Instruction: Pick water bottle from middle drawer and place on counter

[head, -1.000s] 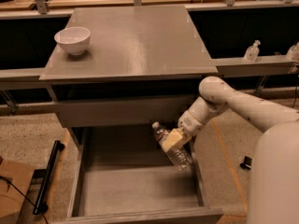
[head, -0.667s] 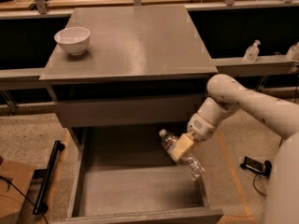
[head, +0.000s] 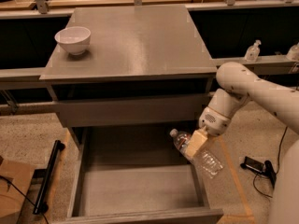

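The water bottle (head: 208,161) is clear crinkly plastic with a white cap pointing up-left. It lies tilted in my gripper (head: 195,143), which is shut around its upper body, over the right wall of the open middle drawer (head: 135,188). The bottle is lifted off the drawer floor, and its base sticks out past the drawer's right side. The counter (head: 133,41) is the grey cabinet top above and behind the gripper. My white arm (head: 252,85) comes in from the right.
A white bowl (head: 73,39) stands on the counter's left side. A pump dispenser bottle (head: 252,51) stands on the ledge at the right. A black bar (head: 48,176) lies on the floor left of the drawer. A dark device with cables (head: 256,164) lies on the floor at the right.
The gripper has moved right and slightly up with the bottle, carrying it from inside the drawer's right side to over its right wall. The arm has swung outward.
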{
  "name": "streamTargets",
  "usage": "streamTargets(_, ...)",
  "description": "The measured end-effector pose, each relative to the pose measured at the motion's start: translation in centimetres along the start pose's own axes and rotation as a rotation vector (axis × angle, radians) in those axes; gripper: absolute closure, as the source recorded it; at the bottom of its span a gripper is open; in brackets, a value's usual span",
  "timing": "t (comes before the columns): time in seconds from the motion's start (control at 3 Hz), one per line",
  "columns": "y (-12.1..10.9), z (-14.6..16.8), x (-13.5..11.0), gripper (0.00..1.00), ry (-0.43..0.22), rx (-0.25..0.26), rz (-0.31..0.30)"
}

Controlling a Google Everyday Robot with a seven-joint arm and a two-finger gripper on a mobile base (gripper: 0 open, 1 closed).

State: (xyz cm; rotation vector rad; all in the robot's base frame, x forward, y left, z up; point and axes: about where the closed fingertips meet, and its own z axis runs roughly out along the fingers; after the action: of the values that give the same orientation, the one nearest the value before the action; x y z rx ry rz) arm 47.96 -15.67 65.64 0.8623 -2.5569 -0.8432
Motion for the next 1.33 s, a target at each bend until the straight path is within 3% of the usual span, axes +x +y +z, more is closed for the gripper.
streamTargets(0.33, -2.5, -0.1, 0.2, 1.0, -0.12, -0.051, 0.041)
streamTargets(0.67, -2.8, -4.5, 2.2, 1.0, -0.224, 0.047, 0.075)
streamTargets(1.0, -0.7, -13.5, 3.3, 1.0, -0.305, 0.255, 0.075)
streamTargets(1.33, 4.6, -21.2, 2.2, 1.0, -0.389, 0.473, -0.036)
